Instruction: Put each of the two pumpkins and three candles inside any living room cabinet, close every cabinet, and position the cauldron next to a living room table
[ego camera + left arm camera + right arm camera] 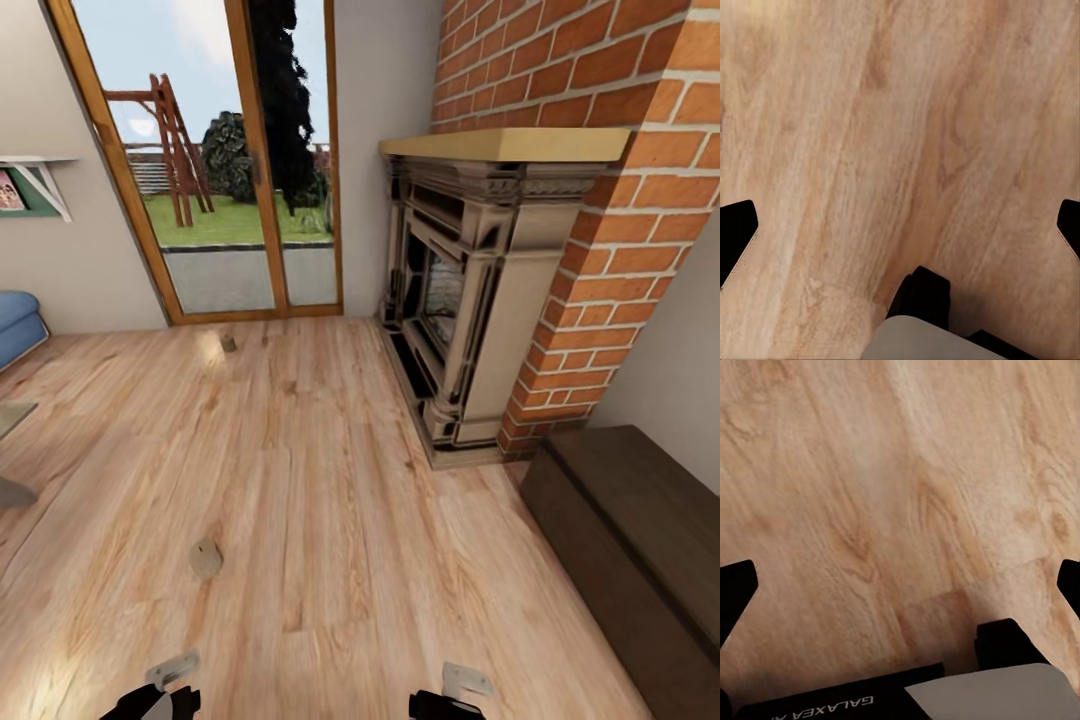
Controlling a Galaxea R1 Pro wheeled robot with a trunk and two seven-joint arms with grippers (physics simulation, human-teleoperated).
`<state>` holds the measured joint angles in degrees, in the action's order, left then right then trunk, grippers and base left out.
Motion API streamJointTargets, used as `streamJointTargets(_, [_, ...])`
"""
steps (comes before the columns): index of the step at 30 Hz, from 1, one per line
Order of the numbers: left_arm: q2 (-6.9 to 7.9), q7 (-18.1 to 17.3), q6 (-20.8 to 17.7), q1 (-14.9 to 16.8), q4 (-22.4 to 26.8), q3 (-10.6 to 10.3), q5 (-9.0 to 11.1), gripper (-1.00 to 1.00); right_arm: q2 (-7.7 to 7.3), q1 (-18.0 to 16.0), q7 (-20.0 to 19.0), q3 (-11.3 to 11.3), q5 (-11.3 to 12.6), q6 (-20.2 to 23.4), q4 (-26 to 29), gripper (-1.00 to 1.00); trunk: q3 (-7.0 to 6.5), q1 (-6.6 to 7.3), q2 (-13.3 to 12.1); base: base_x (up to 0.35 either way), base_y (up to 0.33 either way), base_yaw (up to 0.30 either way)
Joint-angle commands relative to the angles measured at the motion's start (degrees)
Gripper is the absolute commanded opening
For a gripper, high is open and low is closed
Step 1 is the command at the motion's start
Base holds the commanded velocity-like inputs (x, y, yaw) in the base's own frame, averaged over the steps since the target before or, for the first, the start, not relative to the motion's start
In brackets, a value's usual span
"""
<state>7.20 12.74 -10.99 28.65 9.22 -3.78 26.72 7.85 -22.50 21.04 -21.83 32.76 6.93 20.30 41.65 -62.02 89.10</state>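
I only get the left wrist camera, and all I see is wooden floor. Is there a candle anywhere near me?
Observer: Yes. A candle sits on the floor, a little ahead of the left gripper, which is open with nothing in it.
Operator: Is that the only one?
Observer: No. What looks like a second candle is farther off, close to the glass door.
Operator: Where's the cabinet to put them in?
Observer: The dark brown cabinet runs along the wall on your right, just this side of the fireplace.
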Motion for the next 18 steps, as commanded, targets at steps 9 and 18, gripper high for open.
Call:
streamJointTargets(9, [0.0,0.0,0.0,0.0,0.0,0.0,0.0,1.0,-0.15,0.0,-0.1,-0.1,0.1,-0.1,0.1,1.0,0.0,0.0,0.0,0.226,0.144,0.0])
streamJointTargets(18, [0.0,0.0,0.0,0.0,0.0,0.0,0.0,1.0,-0.34,0.0,-0.1,0.1,0.2,-0.1,0.1,1.0,0.0,0.0,0.0,0.07,0.152,-0.138])
